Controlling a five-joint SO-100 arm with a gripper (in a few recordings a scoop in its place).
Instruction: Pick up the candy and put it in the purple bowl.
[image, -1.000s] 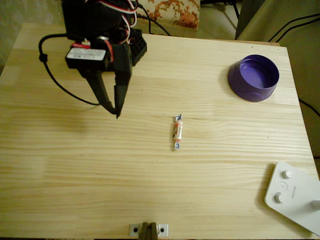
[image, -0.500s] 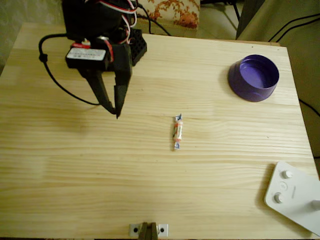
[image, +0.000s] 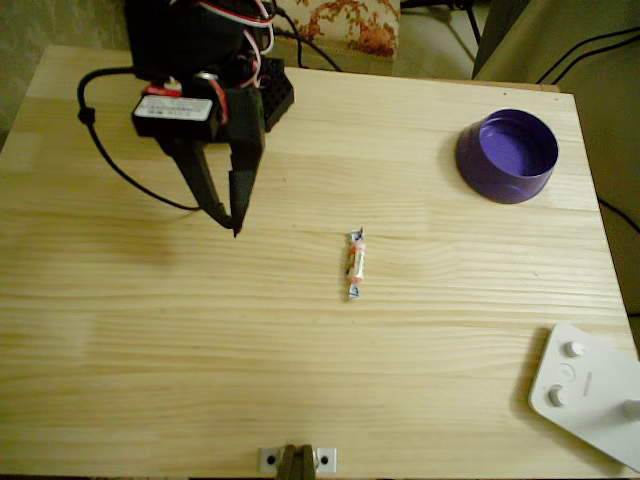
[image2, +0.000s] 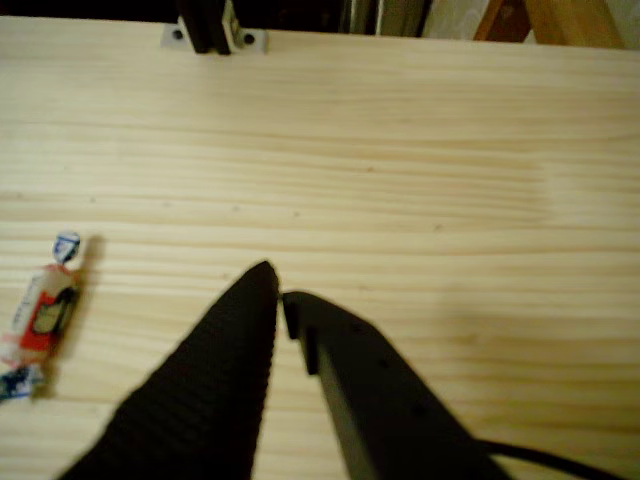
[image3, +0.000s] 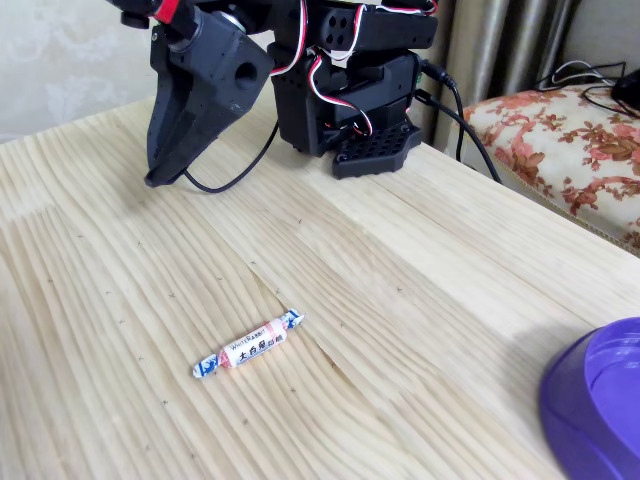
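The candy (image: 355, 263) lies on the table near its middle, a small white wrapper with an orange-red middle and bluish twisted ends; it also appears as the candy (image2: 40, 315) at the left edge and the candy (image3: 248, 344) in the fixed view. The purple bowl (image: 507, 155) sits at the far right; its rim (image3: 600, 400) cuts the corner of the fixed view. My black gripper (image: 233, 222) hangs above the bare wood to the left of the candy, shut with nothing in it; the fingertips meet in the wrist view at the gripper (image2: 277, 290).
A white device with knobs (image: 585, 392) lies at the front right corner. The arm's black base (image3: 350, 90) and a black cable (image: 110, 160) occupy the back left. A small metal bracket (image: 295, 459) sits at the front edge.
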